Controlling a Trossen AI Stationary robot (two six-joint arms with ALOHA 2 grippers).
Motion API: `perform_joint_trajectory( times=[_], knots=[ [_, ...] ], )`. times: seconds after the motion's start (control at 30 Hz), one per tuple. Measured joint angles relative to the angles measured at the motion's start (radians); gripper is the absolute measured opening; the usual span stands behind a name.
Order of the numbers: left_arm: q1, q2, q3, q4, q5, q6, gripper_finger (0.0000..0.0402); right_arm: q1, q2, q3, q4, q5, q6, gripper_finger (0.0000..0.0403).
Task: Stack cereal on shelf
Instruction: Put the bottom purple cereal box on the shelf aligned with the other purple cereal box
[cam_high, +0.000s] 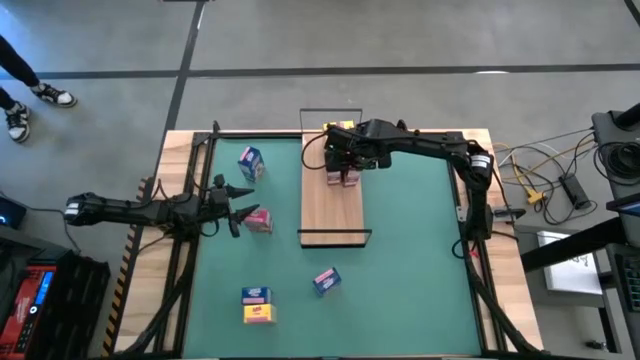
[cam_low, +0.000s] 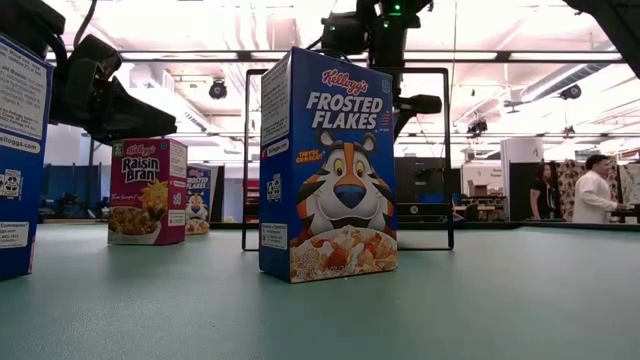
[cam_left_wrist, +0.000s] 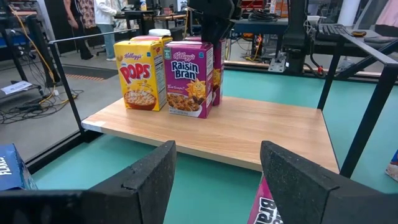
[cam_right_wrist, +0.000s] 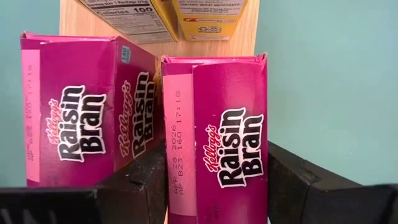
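In the high view the right gripper (cam_high: 348, 160) covers the boxes at the shelf's (cam_high: 334, 205) twelve o'clock end, so their number and colours cannot be told there. In the low view a blue box (cam_low: 20, 160) at nine o'clock is cut by the picture's edge, and the Frosted Flakes box (cam_low: 330, 165) hides part of the black wire frame (cam_low: 440, 160) behind it. In the left wrist view only a corner of a pink box (cam_left_wrist: 268, 208) shows at six o'clock, and another blue box (cam_left_wrist: 11, 167) is cropped at eight o'clock.
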Motion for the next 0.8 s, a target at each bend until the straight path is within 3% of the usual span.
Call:
perform_joint_trajectory(
  times=[0.27,0.8],
  knots=[
    [0.0,0.0,0.0,0.0,0.0,0.0,0.0218,0.0,0.0,0.0,0.0,0.0,-0.004,0.0208],
    [0.0,0.0,0.0,0.0,0.0,0.0,0.0218,0.025,-0.046,0.0,-0.036,-0.002,-0.006,0.0346]
  ],
)
